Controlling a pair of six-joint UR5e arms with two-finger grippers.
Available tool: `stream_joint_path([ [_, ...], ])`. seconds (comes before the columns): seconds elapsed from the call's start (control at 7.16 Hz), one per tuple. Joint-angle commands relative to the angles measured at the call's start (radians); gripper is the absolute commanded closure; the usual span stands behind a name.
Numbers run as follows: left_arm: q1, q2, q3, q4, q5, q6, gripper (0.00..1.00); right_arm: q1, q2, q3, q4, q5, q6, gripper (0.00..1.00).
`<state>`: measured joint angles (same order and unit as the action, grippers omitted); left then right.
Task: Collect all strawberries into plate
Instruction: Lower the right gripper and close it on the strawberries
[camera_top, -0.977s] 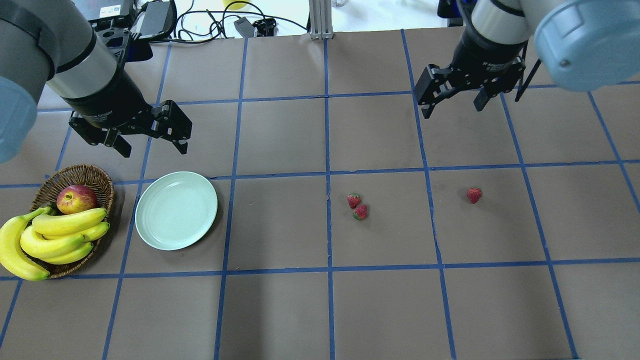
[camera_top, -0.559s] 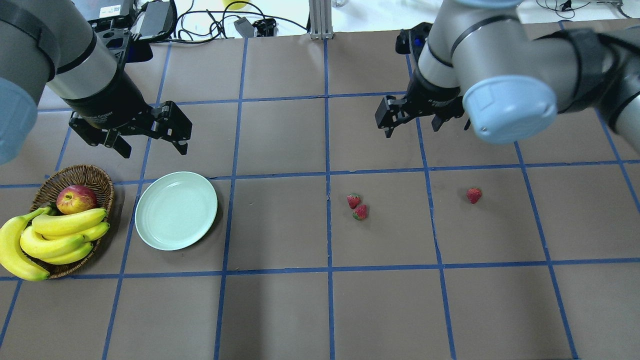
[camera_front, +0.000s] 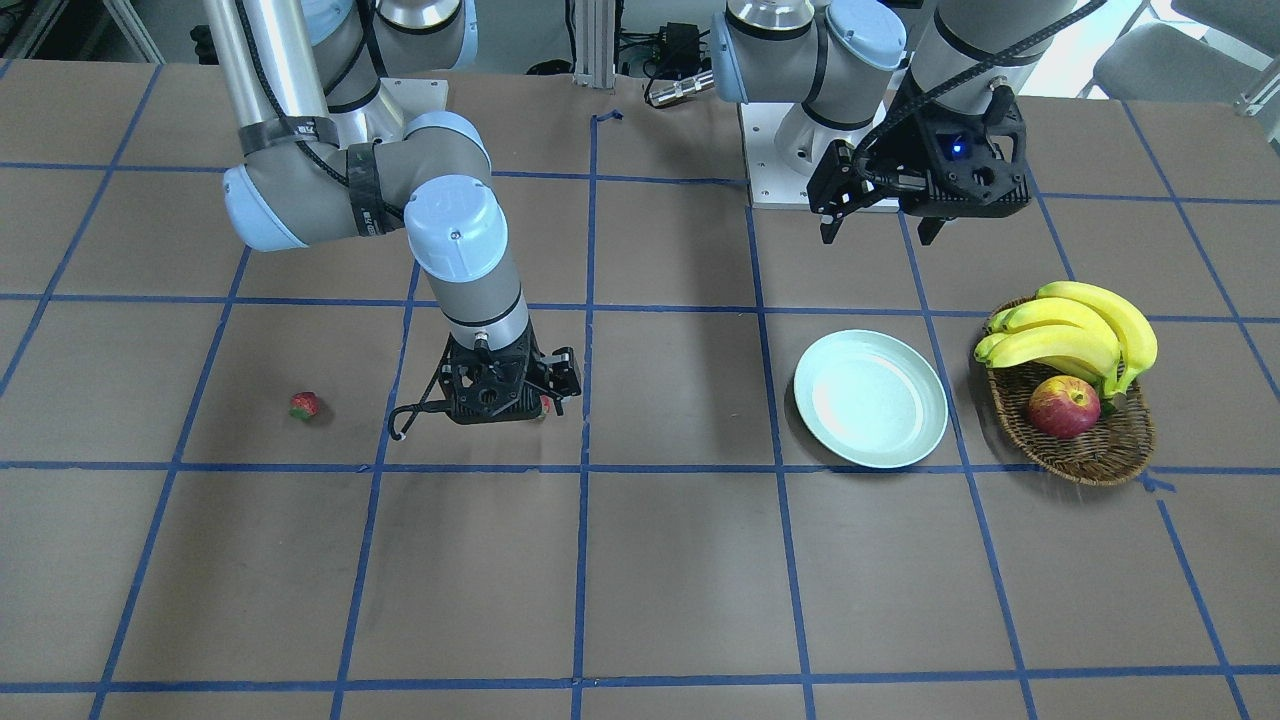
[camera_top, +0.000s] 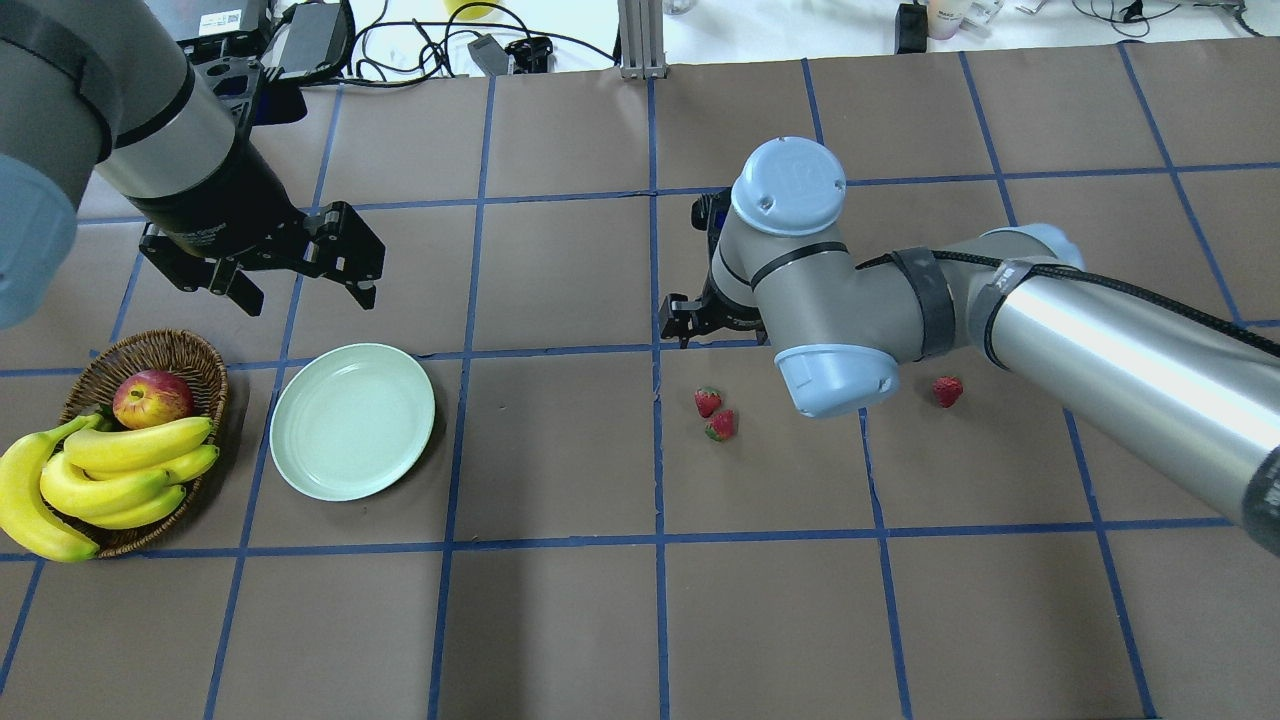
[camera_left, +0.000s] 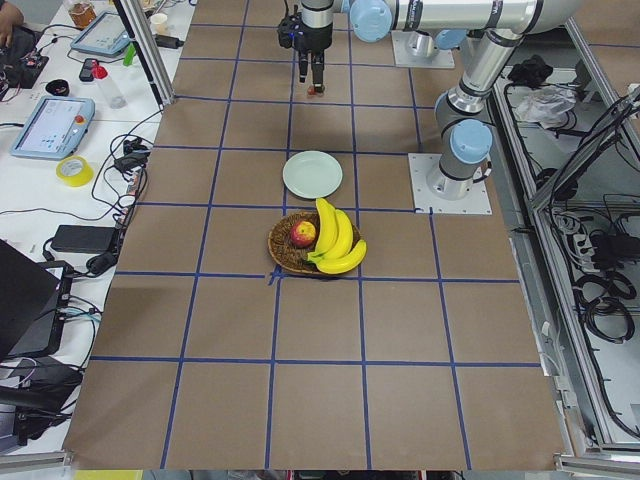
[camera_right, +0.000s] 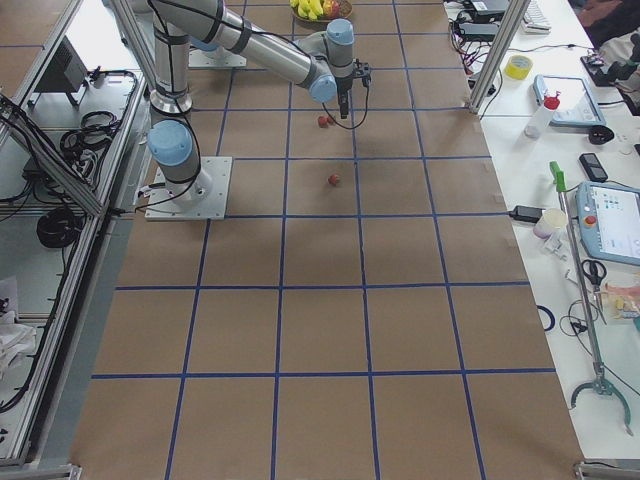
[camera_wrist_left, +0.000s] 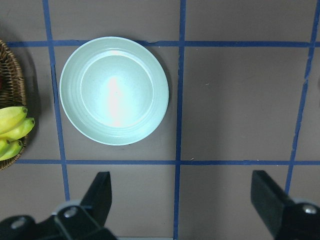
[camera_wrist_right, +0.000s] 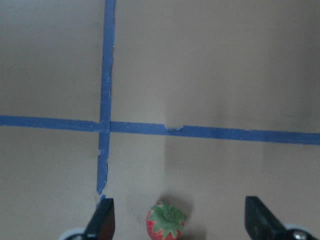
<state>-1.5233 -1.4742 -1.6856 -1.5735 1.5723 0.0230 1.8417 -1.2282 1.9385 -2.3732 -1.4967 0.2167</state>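
Observation:
Three strawberries lie on the table: a touching pair (camera_top: 708, 401) (camera_top: 720, 425) in the middle and a single one (camera_top: 948, 391) to the right, which also shows in the front view (camera_front: 304, 405). The mint plate (camera_top: 352, 421) is bare, left of centre. My right gripper (camera_top: 688, 326) is open and hovers just behind the pair. In the right wrist view a strawberry (camera_wrist_right: 165, 221) sits between its spread fingers (camera_wrist_right: 102, 220). My left gripper (camera_top: 308, 296) is open and empty, held above the table behind the plate (camera_wrist_left: 114, 90).
A wicker basket (camera_top: 190, 350) with bananas (camera_top: 110, 475) and an apple (camera_top: 152, 397) stands left of the plate. The right forearm (camera_top: 1100, 330) reaches across the right half of the table. Cables and devices lie past the far edge.
My right arm has swung left and down, from the back right to just behind the strawberry pair. The left arm, plate and strawberries have not moved.

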Motion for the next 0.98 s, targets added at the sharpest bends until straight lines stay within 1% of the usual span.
stream_joint_path([
  [0.0, 0.000, 0.000, -0.002, 0.001, 0.000, 0.000, 0.00, 0.010, 0.022, 0.034, -0.003, 0.012, 0.003, 0.11],
  [0.14, 0.000, 0.000, 0.000, 0.001, 0.000, 0.000, 0.00, 0.026, 0.042, 0.034, -0.006, 0.010, 0.004, 0.11],
  [0.28, 0.000, 0.000, -0.002, 0.001, 0.000, 0.000, 0.00, 0.036, 0.071, 0.034, -0.052, 0.010, 0.004, 0.11],
  [0.56, 0.000, 0.002, -0.002, 0.001, 0.000, 0.000, 0.00, 0.039, 0.078, 0.036, -0.058, -0.002, 0.006, 0.10],
  [0.7, 0.000, 0.000, -0.002, 0.001, 0.000, 0.000, 0.00, 0.045, 0.070, 0.037, -0.052, -0.004, 0.015, 0.11],
  [0.84, 0.000, 0.002, -0.002, 0.001, 0.000, 0.000, 0.00, 0.057, 0.066, 0.039, -0.051, -0.004, 0.032, 0.17],
])
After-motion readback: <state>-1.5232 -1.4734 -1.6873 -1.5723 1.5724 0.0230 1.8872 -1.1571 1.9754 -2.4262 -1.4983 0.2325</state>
